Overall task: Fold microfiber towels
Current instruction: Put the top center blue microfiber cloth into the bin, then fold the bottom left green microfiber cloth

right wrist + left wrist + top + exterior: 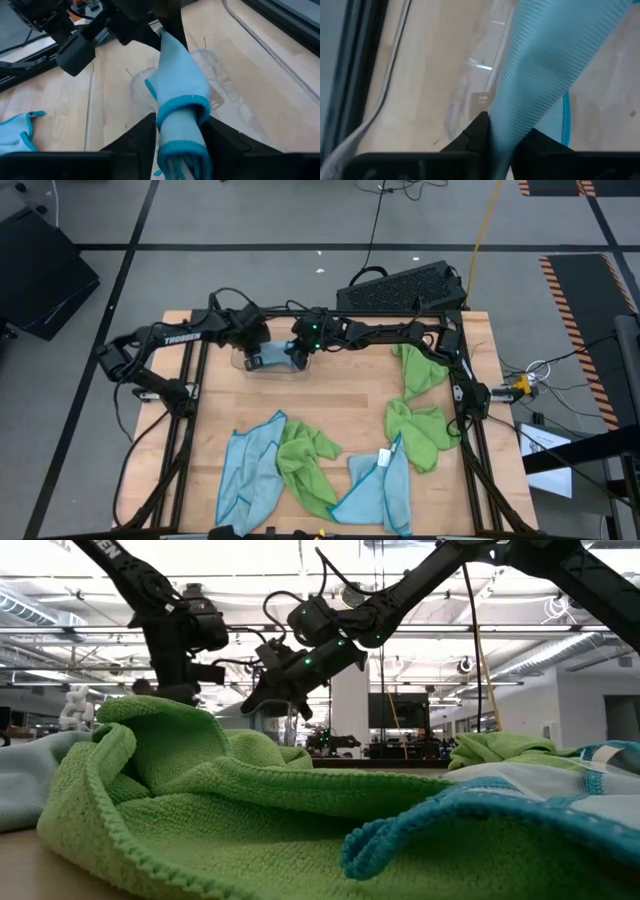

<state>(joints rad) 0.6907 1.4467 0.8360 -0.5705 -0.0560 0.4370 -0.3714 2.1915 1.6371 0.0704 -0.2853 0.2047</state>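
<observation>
while both grippers pinch it: folded blue towel (272,358) over clear tray (240,364), desk's far edge
left gripper (258,352): clamped on towel
right gripper (297,354): clamped on same towel
left: loose towels (300,465) unfolded along near edge, right side

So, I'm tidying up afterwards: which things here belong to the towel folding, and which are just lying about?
Job:
folded light blue microfiber towel held between both grippers
loose blue towels and lime green towels
clear plastic tray

Lying about:
black perforated box

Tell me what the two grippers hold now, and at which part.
A folded light blue towel hangs between both, over the clear tray. The left gripper has one end, the right gripper the opposite, rolled end.
</observation>
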